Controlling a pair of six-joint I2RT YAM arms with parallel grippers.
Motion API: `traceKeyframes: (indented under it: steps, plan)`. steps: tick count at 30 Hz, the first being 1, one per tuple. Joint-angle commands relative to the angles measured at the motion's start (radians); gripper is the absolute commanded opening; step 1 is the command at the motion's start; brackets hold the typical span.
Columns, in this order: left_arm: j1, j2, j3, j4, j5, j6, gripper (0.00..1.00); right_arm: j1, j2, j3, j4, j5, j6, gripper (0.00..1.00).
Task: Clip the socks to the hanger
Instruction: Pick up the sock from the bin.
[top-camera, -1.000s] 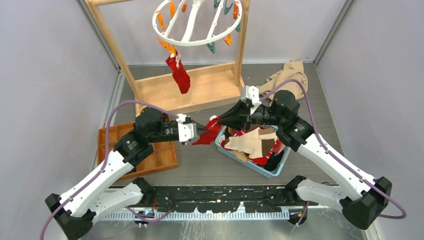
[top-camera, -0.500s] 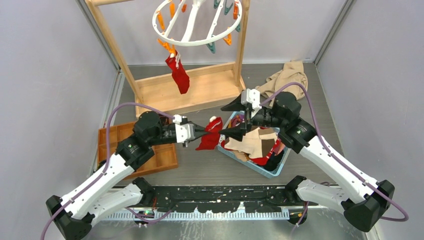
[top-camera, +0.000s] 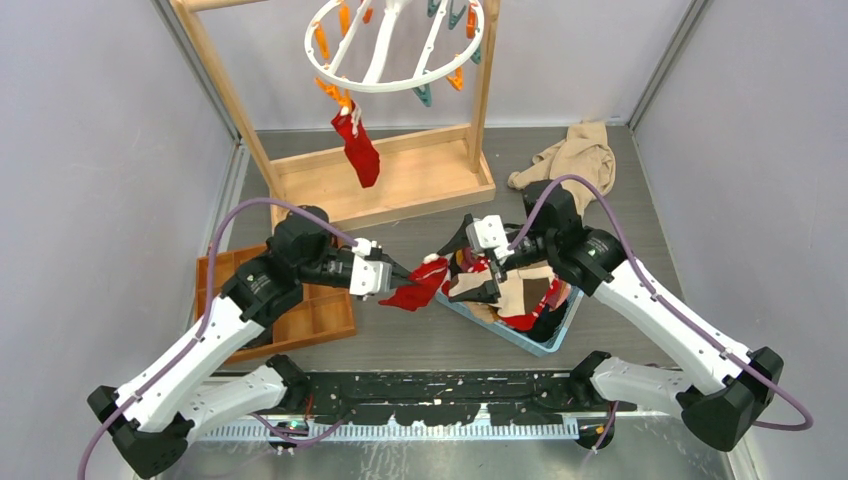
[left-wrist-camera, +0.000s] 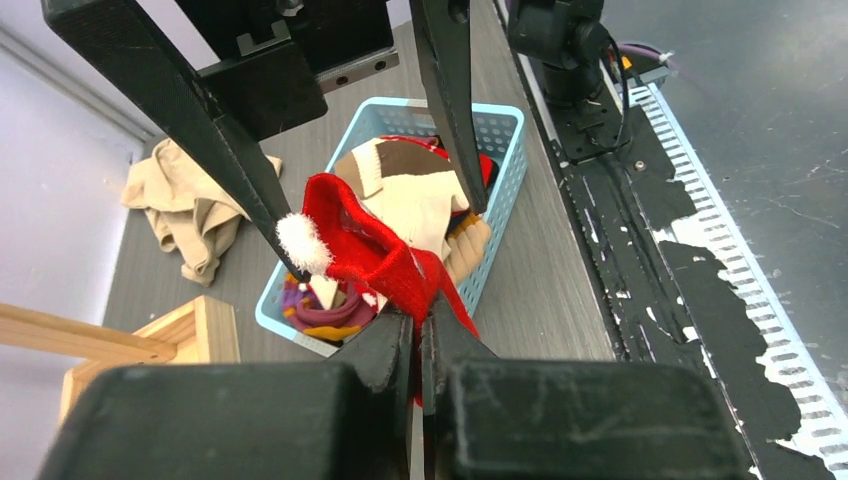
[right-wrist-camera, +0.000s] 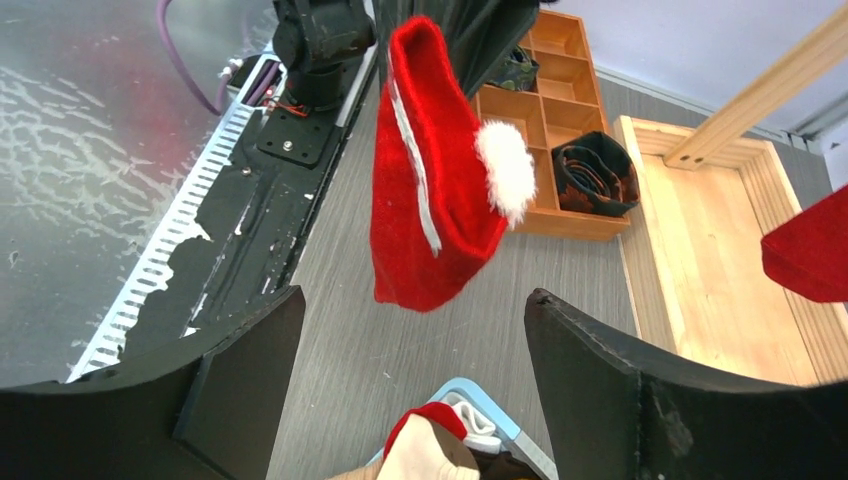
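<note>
Broadly, desk (top-camera: 400, 330): grey surface carrying everything, with both arm bases at its near edge.
Wooden frame (top-camera: 400, 185): stands at the far middle; its top is cut off by the upper edge of the overhead view.
Hanger (top-camera: 385, 60): white ring hung in the frame, with orange and teal clips around it; its upper part is cut off too.
Basket (top-camera: 490, 325): blue, right of centre, partly covered by the right arm.
Tray (top-camera: 320, 315): wooden, with compartments, on the left under the left arm.
Beige cloth (top-camera: 575, 155): crumpled at the far right, well apart from both pincers.
Basket socks (top-camera: 510, 285): a tan-and-brown one on top, with red and dark ones under it; how many cannot be told.
Hung sock (top-camera: 358, 148): red, dangling from an orange clip on the ring's near left side.
Left pincer (left-wrist-camera: 415, 340): closed tight on one edge of the held sock; its pads are buried in the fabric.
Right pincer (right-wrist-camera: 412, 300): spread wide and gripping nothing, facing the left pincer.
Held sock (left-wrist-camera: 370, 250): red with a white pompom, raised above the desk just beside the basket's left corner and lying in the gap of the right pincer; whether the pompom touches that pincer's far finger (left-wrist-camera: 230, 150) cannot be told.
Dark roll (right-wrist-camera: 595, 170): sits in one tray compartment; what it is cannot be told.
</note>
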Motion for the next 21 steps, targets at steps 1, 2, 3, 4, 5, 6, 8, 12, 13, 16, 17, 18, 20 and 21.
traceKeyframes:
  steps: [1, 2, 3, 4, 5, 6, 8, 12, 13, 16, 17, 18, 20, 21]
  plan:
    - [-0.002, 0.01, 0.018, 0.014, 0.066, 0.022, 0.0, 0.029, 0.006, 0.061, 0.005, -0.045, -0.039, 0.84]
    - [-0.002, 0.011, 0.015, 0.025, 0.068, 0.018, 0.0, 0.039, 0.007, 0.063, 0.008, -0.045, -0.032, 0.82]
    - [-0.002, 0.013, 0.011, 0.039, 0.07, 0.013, 0.0, 0.048, 0.003, 0.066, 0.01, -0.039, -0.025, 0.8]
    - [-0.002, 0.014, 0.007, 0.051, 0.073, 0.008, 0.0, 0.057, 0.003, 0.067, 0.014, -0.033, -0.017, 0.77]
    - [-0.002, 0.016, 0.003, 0.061, 0.075, 0.004, 0.0, 0.064, 0.001, 0.069, 0.017, -0.028, -0.008, 0.74]
    - [-0.002, 0.017, -0.002, 0.068, 0.076, 0.001, 0.0, 0.069, -0.001, 0.071, 0.018, -0.023, -0.002, 0.71]
    - [-0.002, 0.016, -0.011, 0.079, 0.072, -0.005, 0.0, 0.076, -0.007, 0.075, 0.012, -0.012, 0.002, 0.64]
    - [-0.002, 0.002, -0.037, 0.109, 0.051, -0.021, 0.0, 0.082, -0.019, 0.082, -0.018, 0.023, -0.007, 0.44]
    - [-0.002, -0.001, -0.044, 0.119, 0.044, -0.026, 0.0, 0.083, -0.026, 0.082, -0.023, 0.036, -0.008, 0.39]
    - [-0.002, -0.016, -0.077, 0.164, 0.014, -0.058, 0.0, 0.088, -0.052, 0.072, -0.014, 0.09, 0.02, 0.2]
    - [-0.002, -0.024, -0.095, 0.202, -0.004, -0.074, 0.0, 0.095, -0.063, 0.062, 0.006, 0.116, 0.047, 0.15]
    - [-0.002, -0.035, -0.124, 0.236, -0.025, -0.105, 0.0, 0.103, -0.077, 0.05, 0.044, 0.169, 0.082, 0.1]
    - [-0.002, -0.062, -0.18, 0.33, -0.081, -0.168, 0.03, 0.128, -0.107, 0.015, 0.099, 0.279, 0.157, 0.04]
    - [-0.002, -0.078, -0.211, 0.389, -0.116, -0.212, 0.1, 0.145, -0.12, 0.007, 0.116, 0.346, 0.182, 0.02]
